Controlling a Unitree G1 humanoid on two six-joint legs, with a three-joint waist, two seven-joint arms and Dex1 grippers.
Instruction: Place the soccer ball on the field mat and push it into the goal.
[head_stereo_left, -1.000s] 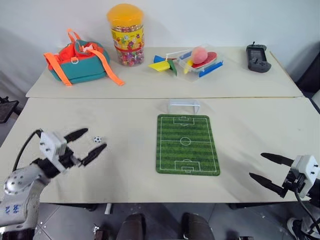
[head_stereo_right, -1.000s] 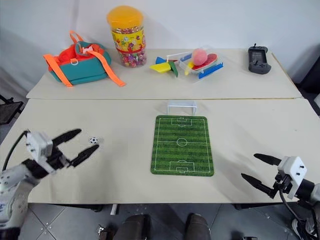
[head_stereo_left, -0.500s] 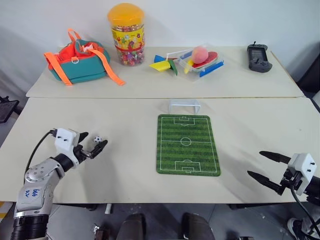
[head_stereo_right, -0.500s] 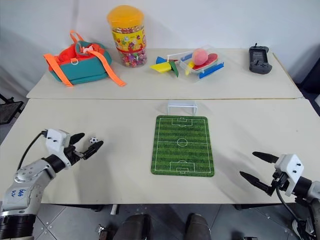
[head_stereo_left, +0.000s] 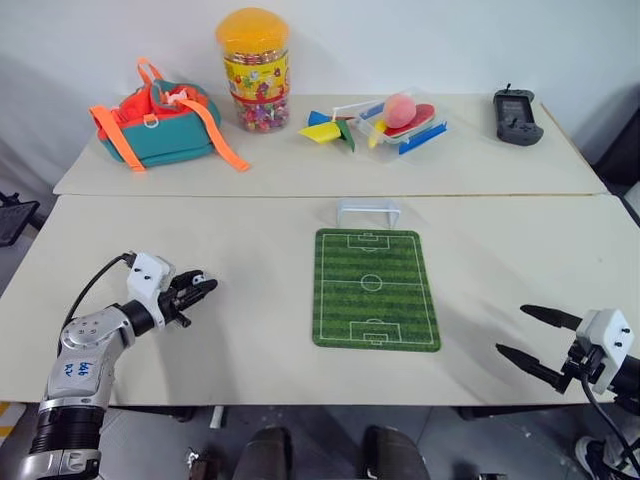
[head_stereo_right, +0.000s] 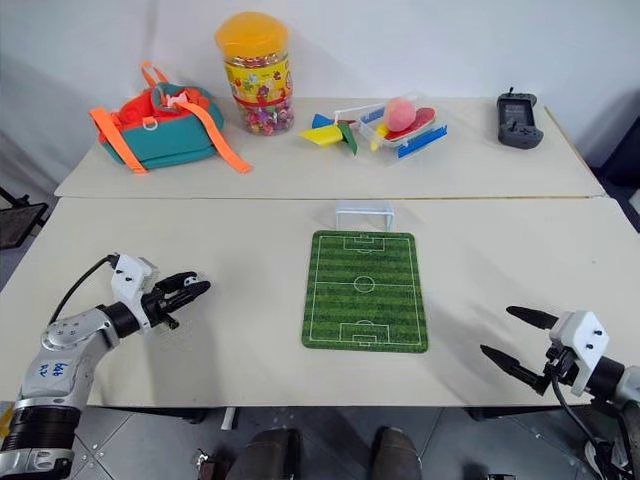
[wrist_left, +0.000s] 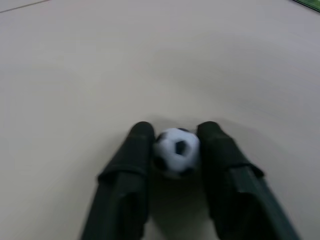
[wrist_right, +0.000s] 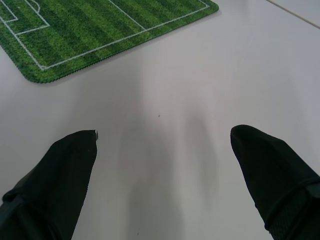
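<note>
The soccer ball (wrist_left: 176, 151), tiny and white with black patches, sits pinched between the two black fingers of my left gripper (wrist_left: 175, 145), low over the table. From the head camera, that left gripper (head_stereo_left: 198, 289) is on the near left of the table, well left of the field mat (head_stereo_left: 375, 288). The green striped mat lies flat at the table's centre. The goal (head_stereo_left: 368, 211), a small white frame, stands just beyond the mat's far edge. My right gripper (head_stereo_left: 523, 335) hovers open at the near right corner, right of the mat (wrist_right: 90, 30).
On the far table stand an orange and teal bag (head_stereo_left: 160, 125), a candy jar with a yellow lid (head_stereo_left: 254, 70), a tray of toys with a pink ball (head_stereo_left: 400, 115) and a black handheld console (head_stereo_left: 517, 115). A seam runs between the two tables.
My left gripper sank toward the table, moved forward around the soccer ball and closed on it. The right arm stayed still.
</note>
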